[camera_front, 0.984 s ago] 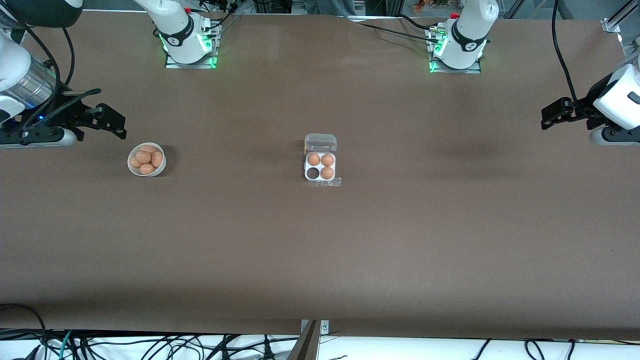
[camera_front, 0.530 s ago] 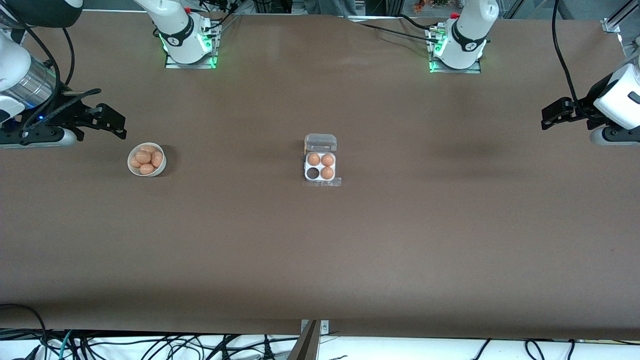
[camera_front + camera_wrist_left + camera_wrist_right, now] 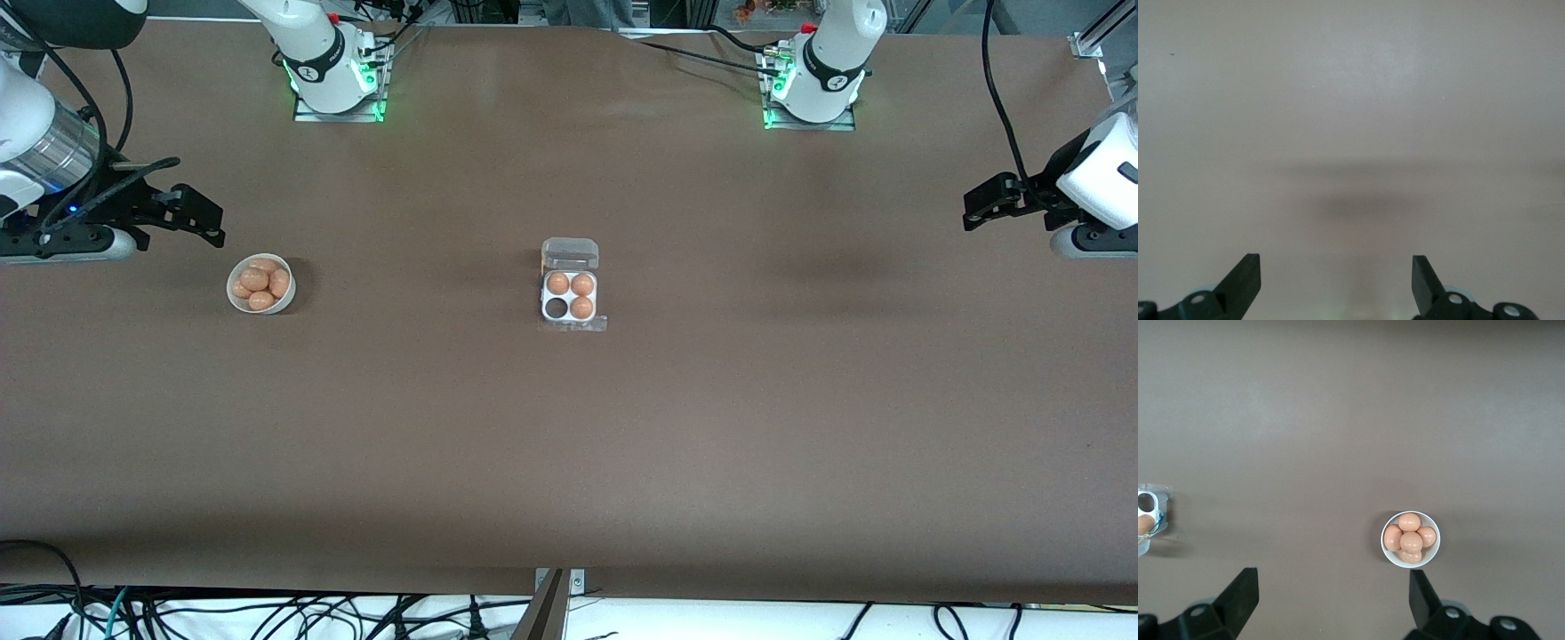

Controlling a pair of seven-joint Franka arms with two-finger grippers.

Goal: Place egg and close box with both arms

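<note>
The clear egg box [image 3: 570, 298] lies open mid-table, its lid [image 3: 570, 253] tipped back toward the robots' bases. Three brown eggs fill three cells; the one empty cell [image 3: 556, 308] is on the side nearer the front camera, toward the right arm's end. The box's edge shows in the right wrist view [image 3: 1148, 517]. A white bowl [image 3: 260, 284] holds several brown eggs [image 3: 1410, 537]. My right gripper [image 3: 200, 218] is open and empty, up in the air near the bowl at its end of the table. My left gripper [image 3: 982, 204] is open and empty over bare table at its end.
The brown table surface [image 3: 569, 444] stretches wide around the box and bowl. The arm bases [image 3: 338, 76] [image 3: 813, 84] stand along the table's edge by the robots. Cables hang off the edge nearest the front camera.
</note>
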